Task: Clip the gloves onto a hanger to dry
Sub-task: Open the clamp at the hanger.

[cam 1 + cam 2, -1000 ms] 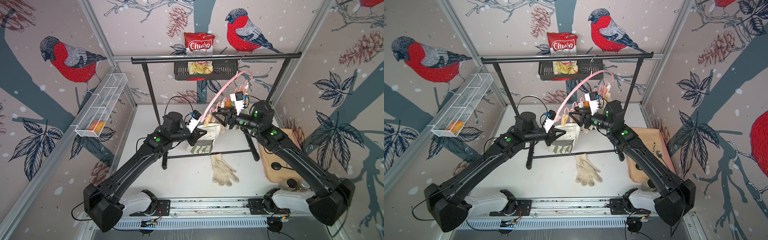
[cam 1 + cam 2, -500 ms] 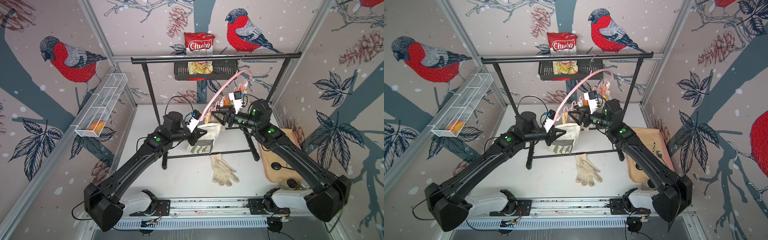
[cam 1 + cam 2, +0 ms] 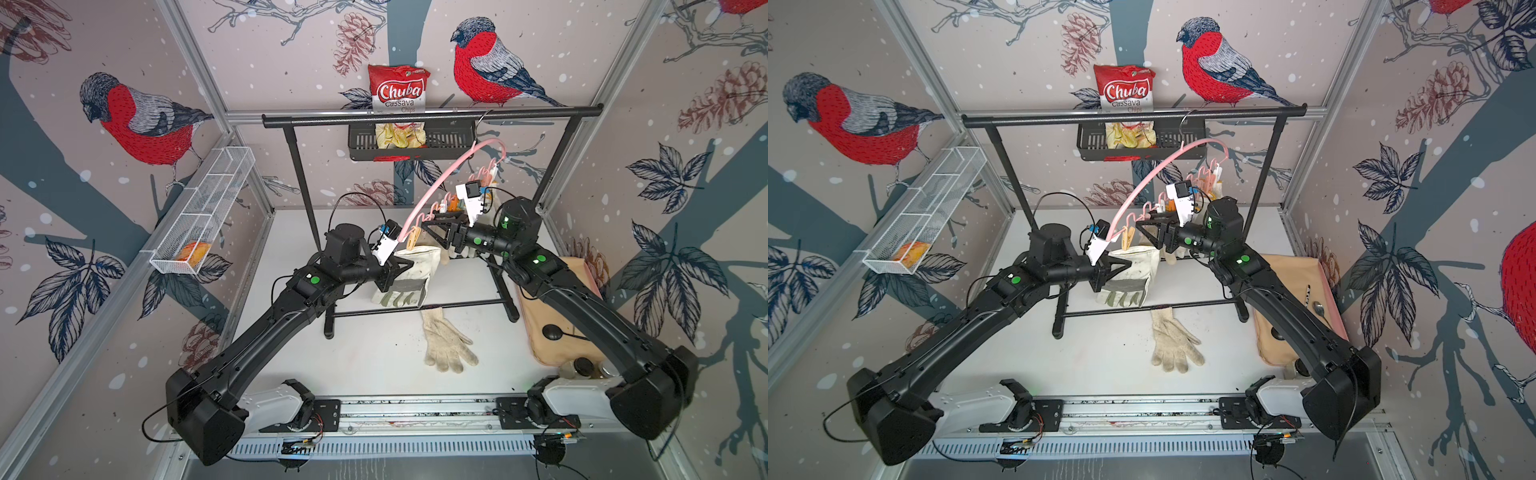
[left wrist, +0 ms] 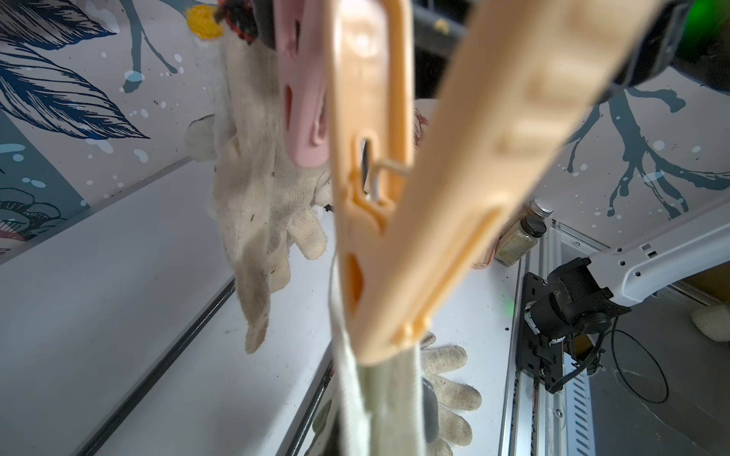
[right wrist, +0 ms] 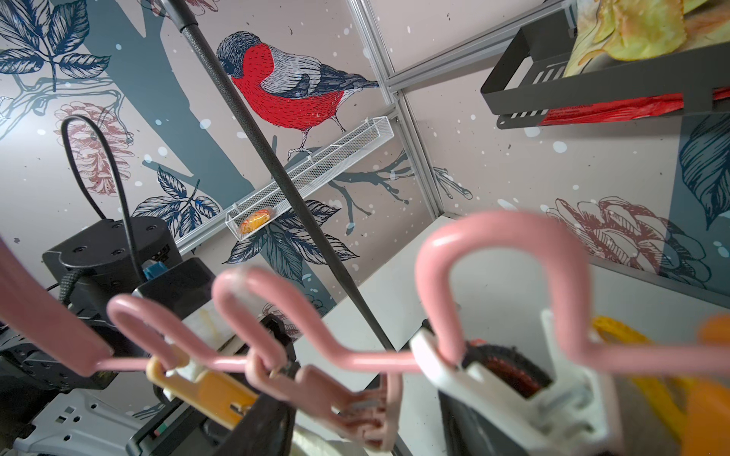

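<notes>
The pink hanger [image 3: 436, 183] hangs by its hook from the black rack and swings forward. My left gripper [image 3: 403, 268] is shut on an off-white canvas glove [image 3: 417, 266] with grey-green fingertips, holding its cuff up at the orange clothespin [image 4: 395, 237]; the cuff sits in that pin's mouth. My right gripper [image 3: 430, 235] stands open just right of the cuff, with a pink clothespin [image 5: 347, 406] between its spread jaws. A knit glove [image 4: 256, 197] with a yellow cuff hangs from a pin further along. Another knit glove [image 3: 446, 340] lies flat on the table.
The black rack's top bar [image 3: 432, 114] runs in front of a black basket [image 3: 361, 143] with a chips bag. Its low crossbar [image 3: 457, 305] runs above the lying glove's cuff. A white wire shelf [image 3: 203, 208] hangs on the left wall. At the right, a beige tray [image 3: 557, 307] holds utensils.
My right gripper has shifted left, closer to the canvas glove's cuff and the pins, and the hanger's low end swung with it. The left arm holds still with the glove.
</notes>
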Tool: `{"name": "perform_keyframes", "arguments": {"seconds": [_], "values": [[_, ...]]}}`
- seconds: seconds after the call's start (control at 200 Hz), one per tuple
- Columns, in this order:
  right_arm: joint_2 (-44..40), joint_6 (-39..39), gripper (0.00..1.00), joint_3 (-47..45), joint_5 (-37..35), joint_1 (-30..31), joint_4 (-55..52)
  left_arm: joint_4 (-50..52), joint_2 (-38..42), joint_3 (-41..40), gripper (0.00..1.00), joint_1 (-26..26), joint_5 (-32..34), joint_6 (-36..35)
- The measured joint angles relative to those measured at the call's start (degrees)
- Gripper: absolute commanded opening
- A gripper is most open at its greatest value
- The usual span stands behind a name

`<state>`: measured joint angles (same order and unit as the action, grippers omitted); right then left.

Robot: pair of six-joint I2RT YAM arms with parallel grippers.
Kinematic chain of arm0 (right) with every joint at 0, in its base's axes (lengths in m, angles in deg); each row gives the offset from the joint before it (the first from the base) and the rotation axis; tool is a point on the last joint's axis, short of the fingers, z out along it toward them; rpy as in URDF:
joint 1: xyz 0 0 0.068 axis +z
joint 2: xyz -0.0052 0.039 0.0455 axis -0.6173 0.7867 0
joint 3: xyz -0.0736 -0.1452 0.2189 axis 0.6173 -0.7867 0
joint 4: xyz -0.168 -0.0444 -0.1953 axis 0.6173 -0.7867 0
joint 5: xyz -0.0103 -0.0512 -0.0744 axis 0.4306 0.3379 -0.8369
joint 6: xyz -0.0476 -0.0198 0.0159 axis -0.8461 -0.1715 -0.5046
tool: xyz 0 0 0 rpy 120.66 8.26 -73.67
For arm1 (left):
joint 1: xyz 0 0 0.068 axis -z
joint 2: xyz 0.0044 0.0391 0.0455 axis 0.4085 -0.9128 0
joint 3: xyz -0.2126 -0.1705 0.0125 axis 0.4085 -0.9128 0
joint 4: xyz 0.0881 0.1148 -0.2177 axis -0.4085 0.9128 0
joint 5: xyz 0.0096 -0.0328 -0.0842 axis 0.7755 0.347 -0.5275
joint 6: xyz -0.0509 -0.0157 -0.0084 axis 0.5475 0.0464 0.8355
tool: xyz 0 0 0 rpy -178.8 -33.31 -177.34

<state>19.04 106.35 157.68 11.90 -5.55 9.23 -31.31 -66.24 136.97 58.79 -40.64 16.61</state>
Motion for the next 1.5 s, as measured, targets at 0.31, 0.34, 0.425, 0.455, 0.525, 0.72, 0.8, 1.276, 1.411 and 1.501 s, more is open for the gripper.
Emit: {"name": "perform_keyframes", "arguments": {"seconds": [0.31,0.34,0.425,0.455,0.525,0.72,0.8,1.276,1.411,1.501], "values": [[0.76,0.0,0.57,0.92,0.22,0.02,0.48,0.02,0.07,-0.07,0.0,0.0,0.35,-0.02],[0.87,0.0,0.57,1.01,0.24,0.02,0.46,0.02,0.02,-0.07,0.0,0.0,0.35,-0.02],[1.07,0.0,0.59,1.09,0.37,0.02,0.5,0.02,-0.09,-0.07,0.0,0.0,0.35,-0.02],[1.11,0.0,0.6,1.09,0.42,0.02,0.48,0.02,-0.09,-0.07,0.0,0.0,0.35,-0.02],[1.2,0.0,0.61,1.09,0.44,0.02,0.5,0.02,-0.09,-0.07,0.0,0.0,0.35,-0.04],[2.05,0.0,0.61,1.44,1.18,0.04,0.57,0.04,-0.07,-0.31,0.0,0.0,0.35,-0.04],[2.43,0.0,0.61,1.62,1.33,0.11,0.52,0.04,-0.04,-0.44,0.0,0.0,0.35,-0.04],[2.71,0.15,0.46,2.14,1.62,0.31,1.42,0.04,-0.02,-0.59,0.0,0.0,0.37,-0.42],[2.8,0.15,0.43,2.16,1.77,0.31,1.44,0.04,-0.02,-0.61,0.0,0.0,0.37,-0.44],[2.8,0.13,0.4,2.16,1.77,0.31,1.42,0.04,-0.04,-0.61,0.0,0.0,0.35,-0.44]]}}
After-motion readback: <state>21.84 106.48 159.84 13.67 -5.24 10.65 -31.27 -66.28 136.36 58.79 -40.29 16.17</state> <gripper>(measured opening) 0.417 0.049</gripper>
